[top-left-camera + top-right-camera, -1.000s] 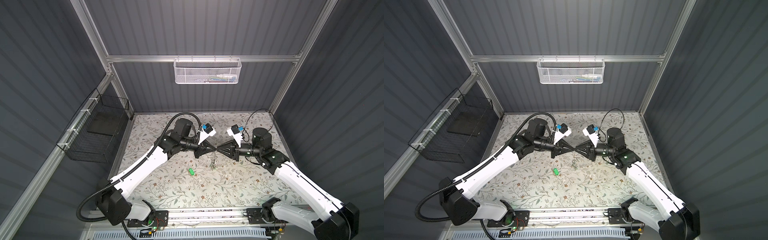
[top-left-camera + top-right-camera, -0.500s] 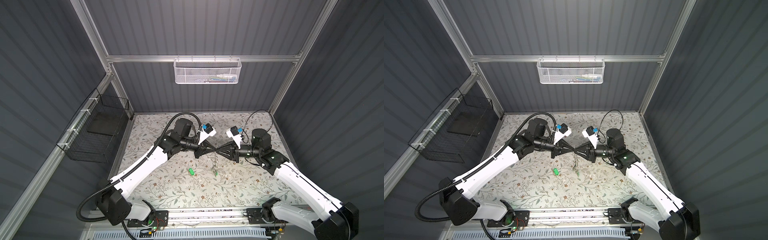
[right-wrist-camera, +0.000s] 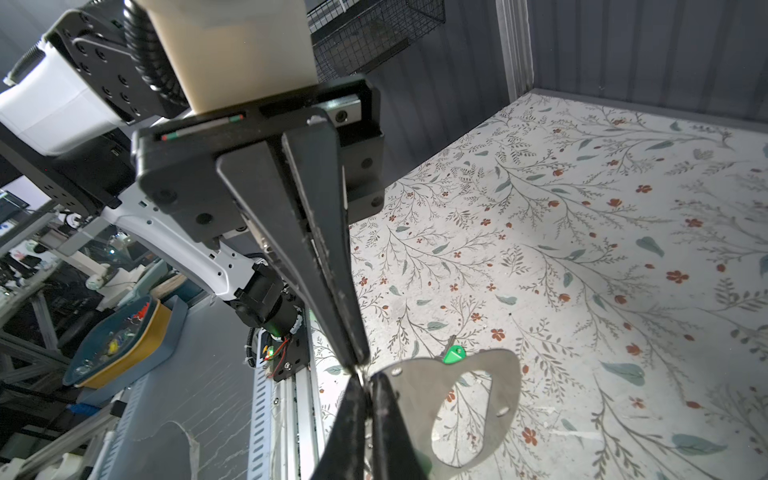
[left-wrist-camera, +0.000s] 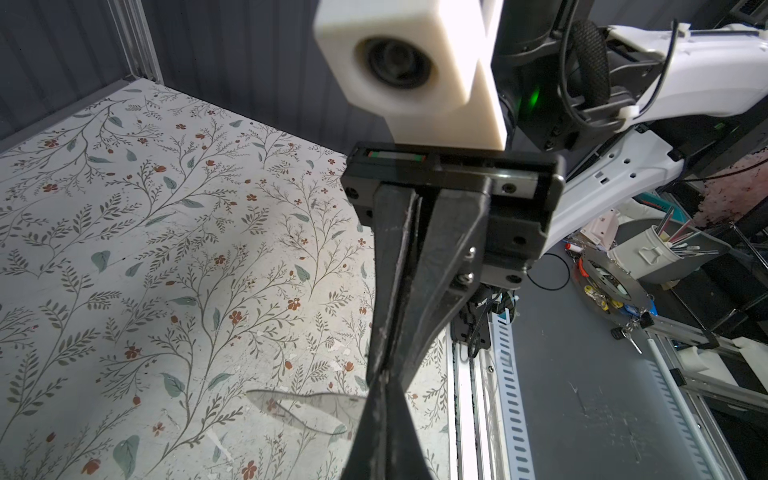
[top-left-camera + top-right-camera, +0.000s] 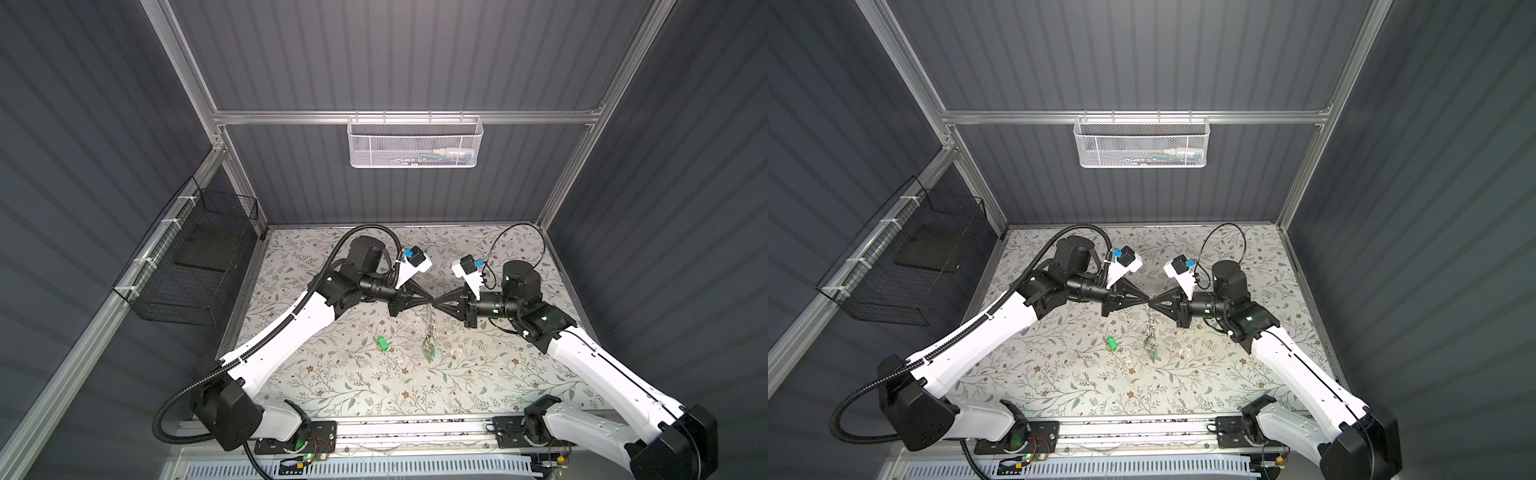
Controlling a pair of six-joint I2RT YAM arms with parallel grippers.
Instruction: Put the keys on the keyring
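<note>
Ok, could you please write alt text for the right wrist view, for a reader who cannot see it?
The right gripper and the left gripper meet tip to tip, both shut, with the flat grey keyring at their tips. Behind its rim, a green key lies on the floral table.

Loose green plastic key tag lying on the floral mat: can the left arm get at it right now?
Probably not yet. Nothing covers the loose green plastic key tag, but the left pincer is shut on the grey flat keyring held in the air.
</note>
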